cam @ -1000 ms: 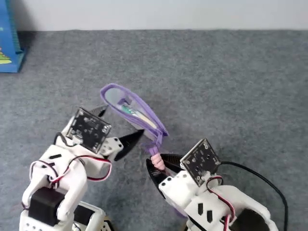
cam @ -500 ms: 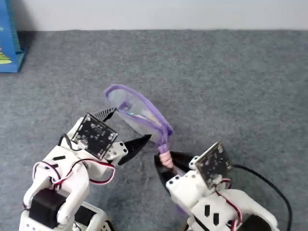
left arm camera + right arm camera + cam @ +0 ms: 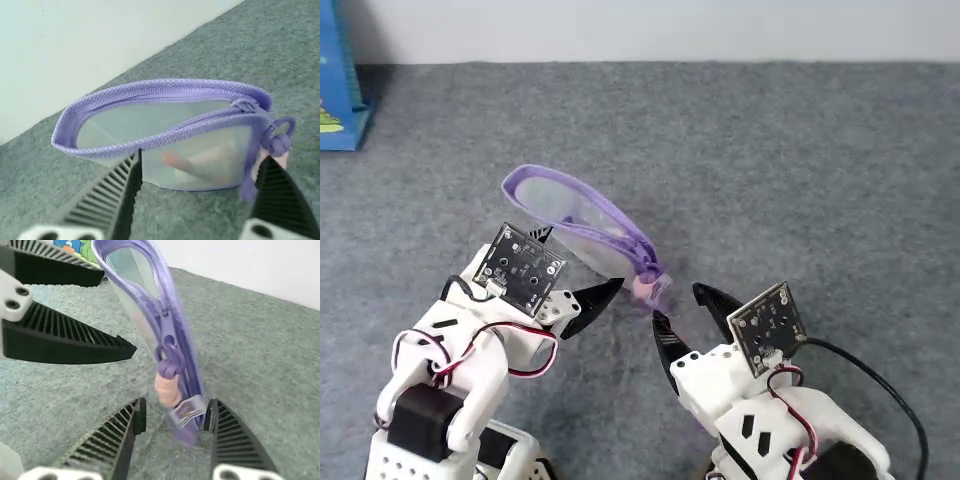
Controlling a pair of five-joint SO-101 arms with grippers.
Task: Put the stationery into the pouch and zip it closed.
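Observation:
The translucent pouch (image 3: 582, 232) with purple zip trim stands on edge on the grey carpet, its mouth gaping open (image 3: 150, 117). A pinkish-orange pen (image 3: 192, 165) shows through its wall. My left gripper (image 3: 565, 266) is open, its black fingers (image 3: 122, 185) in front of the pouch's near side. A pink zipper pull (image 3: 645, 288) hangs at the pouch's end (image 3: 172, 357). My right gripper (image 3: 680, 304) is open just short of that end, and the pull (image 3: 167, 385) hangs between its fingers (image 3: 122, 437) without touching them.
A blue box (image 3: 335, 90) stands at the back left against the white wall (image 3: 640, 30). Grey carpet (image 3: 820, 180) stretches free to the right and behind the pouch.
My right gripper let go of the pink zipper pull, opened and drew back. The pouch shifted left and sank toward my left gripper, which stays in front of it.

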